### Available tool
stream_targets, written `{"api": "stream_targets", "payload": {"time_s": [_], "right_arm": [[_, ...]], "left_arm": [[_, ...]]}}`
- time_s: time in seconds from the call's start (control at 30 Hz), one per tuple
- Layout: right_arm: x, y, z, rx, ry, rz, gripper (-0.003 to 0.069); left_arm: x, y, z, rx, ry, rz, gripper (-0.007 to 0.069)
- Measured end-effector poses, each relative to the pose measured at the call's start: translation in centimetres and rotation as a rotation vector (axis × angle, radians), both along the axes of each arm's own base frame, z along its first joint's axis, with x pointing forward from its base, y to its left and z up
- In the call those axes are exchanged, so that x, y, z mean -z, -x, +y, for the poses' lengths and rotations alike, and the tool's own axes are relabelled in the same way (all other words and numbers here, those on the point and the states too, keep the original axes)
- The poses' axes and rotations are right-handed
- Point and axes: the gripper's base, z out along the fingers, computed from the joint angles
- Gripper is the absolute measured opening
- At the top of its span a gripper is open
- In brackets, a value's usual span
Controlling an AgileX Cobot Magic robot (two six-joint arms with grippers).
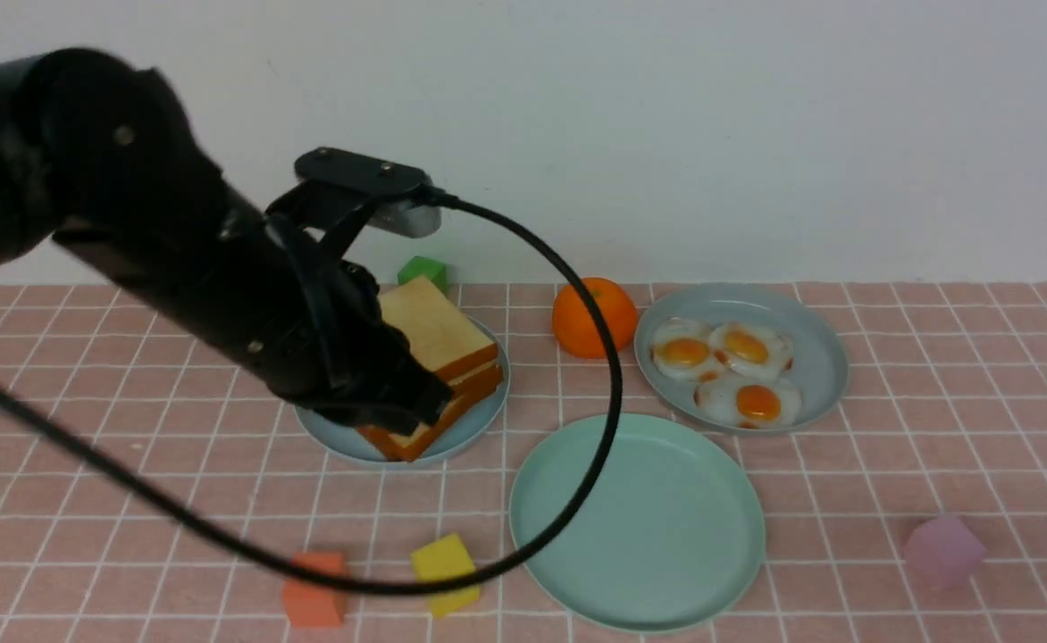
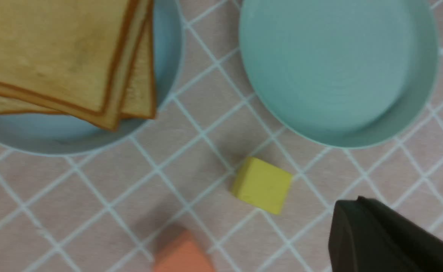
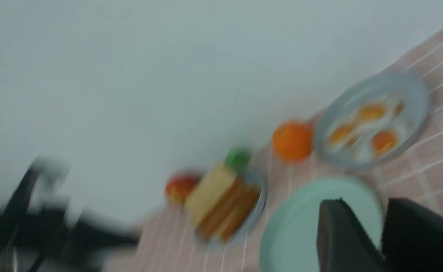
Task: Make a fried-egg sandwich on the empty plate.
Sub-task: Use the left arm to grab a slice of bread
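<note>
We are poising our shut, empty left gripper (image 1: 425, 406) near the golden square toast slices (image 1: 430, 330), likely because the round mint-green plate (image 1: 666, 536) needs bread first; our right gripper (image 3: 383, 238) is hanging slightly parted

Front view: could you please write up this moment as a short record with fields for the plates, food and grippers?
mint-green plate: empty, nearest the robot
toast stack: on the left blue-grey plate
fried eggs: three, on the right blue-grey plate
orange: between the two blue-grey plates
left gripper: shut, in the air short of the toast stack
right gripper: jaws apart, nothing between them
assembly: not yet started
</note>
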Motion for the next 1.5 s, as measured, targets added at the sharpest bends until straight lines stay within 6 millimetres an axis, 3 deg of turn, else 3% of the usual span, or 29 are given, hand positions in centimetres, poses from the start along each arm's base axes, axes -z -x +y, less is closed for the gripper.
{"api": "stream_targets", "payload": {"time_s": [0.07, 0.1, 0.2, 0.27, 0.3, 0.37, 0.43, 0.67, 0.83, 1.3, 1.43, 1.5], "right_arm": [[-3.8, 0.2, 0.6, -0.113, 0.156, 0.061, 0.0181], [-4.0, 0.2, 0.7, -0.134, 0.174, 0.084, 0.0179], [-8.2, -0.5, 0.9, -0.241, 0.387, 0.202, 0.0141], [-9.0, -0.7, 0.9, -0.282, 0.457, 0.241, 0.0129], [-10.1, -1.1, 1.0, -0.320, 0.519, 0.260, 0.0116], [-10.6, -1.3, 1.0, -0.344, 0.546, 0.262, 0.0111], [-11.1, -1.5, 1.2, -0.367, 0.559, 0.243, 0.0108], [-11.6, -1.9, 1.3, -0.351, 0.564, 0.176, 0.0108], [-11.8, -2.0, 1.2, -0.339, 0.561, 0.152, 0.0109], [-11.8, -2.0, 1.2, -0.339, 0.563, 0.150, 0.0112], [-11.8, -2.0, 1.2, -0.342, 0.572, 0.145, 0.0113], [-11.8, -2.0, 1.2, -0.343, 0.576, 0.143, 0.0114]], "left_arm": [[0.3, -1.2, -0.2, -0.002, -0.037, -0.012, 0.0013], [0.4, -1.4, -0.3, -0.003, -0.041, -0.012, 0.0013], [1.8, -3.4, -0.5, -0.018, -0.109, -0.022, 0.0013], [2.6, -4.3, -0.5, -0.039, -0.125, -0.019, 0.0013], [3.4, -5.8, -0.1, -0.070, -0.137, -0.025, 0.0025], [4.0, -6.6, 0.1, -0.081, -0.145, -0.026, 0.0044], [5.2, -8.3, 0.7, -0.086, -0.169, -0.027, 0.0121], [7.5, -10.2, 0.6, -0.030, -0.213, -0.086, 0.0338], [8.4, -11.0, 0.4, 0.016, -0.231, -0.136, 0.0386], [10.2, -11.8, 0.1, 0.047, -0.252, -0.141, 0.0312], [10.5, -11.9, 0.0, 0.048, -0.255, -0.137, 0.0210], [10.5, -11.9, 0.0, 0.048, -0.252, -0.135, 0.0120]]}}
